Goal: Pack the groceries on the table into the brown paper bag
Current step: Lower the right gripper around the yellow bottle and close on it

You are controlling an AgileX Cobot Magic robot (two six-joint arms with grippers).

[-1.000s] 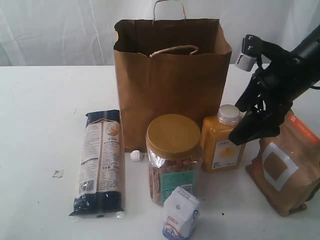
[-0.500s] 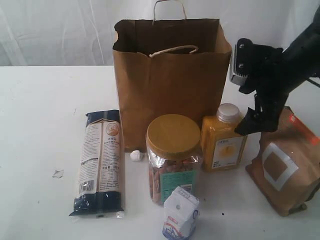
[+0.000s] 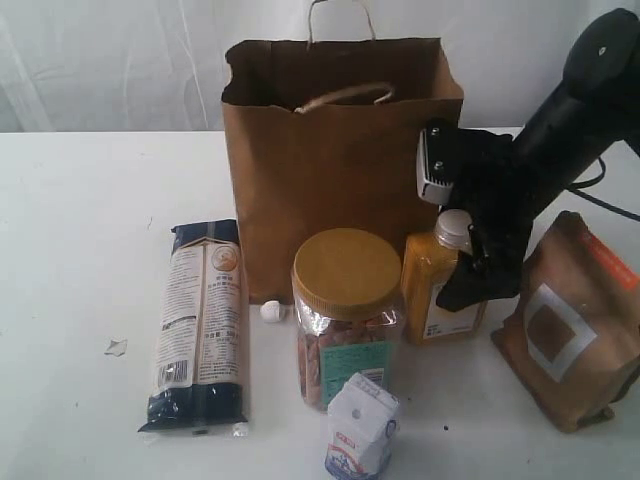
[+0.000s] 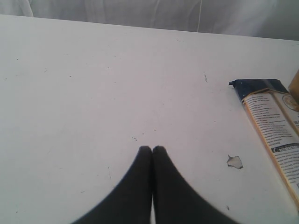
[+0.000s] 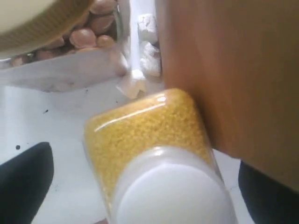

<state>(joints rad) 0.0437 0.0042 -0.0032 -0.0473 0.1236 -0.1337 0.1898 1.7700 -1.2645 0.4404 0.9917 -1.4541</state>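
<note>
The tall brown paper bag (image 3: 340,150) stands open at the back of the white table (image 3: 70,250). In front of it are the pasta packet (image 3: 200,325), lying flat, the tan-lidded jar (image 3: 347,300), the orange-yellow bottle (image 3: 432,295), the kraft pouch (image 3: 575,330) and the small white carton (image 3: 362,428). My right gripper (image 3: 470,285) is open and straddles the bottle's white cap (image 5: 173,196), one finger (image 5: 23,179) on each side, not touching. My left gripper (image 4: 152,149) is shut and empty over bare tabletop, left of the pasta packet (image 4: 273,126).
A small white lump (image 3: 272,311) lies beside the bag's foot, and a paper scrap (image 3: 116,347) lies left of the pasta packet. The bottle stands close against the bag (image 5: 233,70), with the jar (image 5: 70,42) on its other side. A white curtain hangs behind.
My right arm has swung left and down, from above the kraft pouch to the bottle, its jaws open throughout. The bottle and the bag's top have shifted slightly left; the other groceries have not moved.
</note>
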